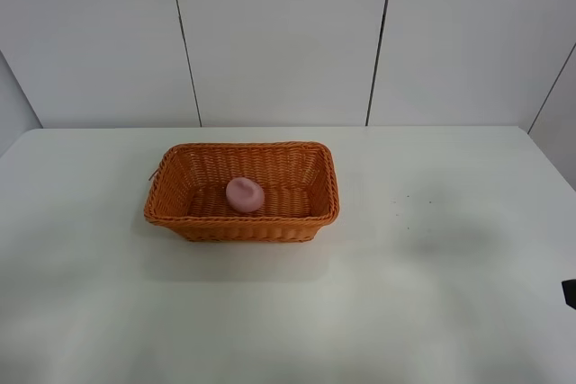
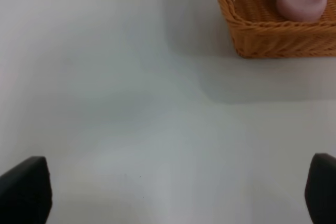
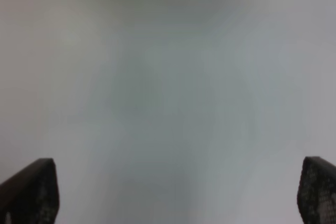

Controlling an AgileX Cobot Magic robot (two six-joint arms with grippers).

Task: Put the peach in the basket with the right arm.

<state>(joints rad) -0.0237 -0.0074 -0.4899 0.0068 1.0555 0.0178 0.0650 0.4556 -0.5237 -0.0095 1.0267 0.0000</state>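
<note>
The peach (image 1: 244,194) lies inside the basket (image 1: 241,227), on the woven floor a little left of centre, its dimpled top facing up. It touches nothing but the wicker beneath it, and the sloping sides stand well above it, so it looks unlikely to roll out. The left wrist view shows the same: the pink fruit sits low behind the braided rim, near the middle of the basket's length.

The basket stands on the white desk (image 1: 432,276), towards the back and left of the middle, with open surface on all sides.

Neither arm is over the basket. The right end effector (image 3: 178,195) hangs above bare desk, its two fingers far apart at the edges of its own view and holding nothing; only a dark scrap at the right edge of the high view may belong to it. The left end effector (image 2: 178,195) is likewise spread wide and empty, with the basket well ahead of it.

Judging from this layout, the placing appears done and both arms stand clear.
</note>
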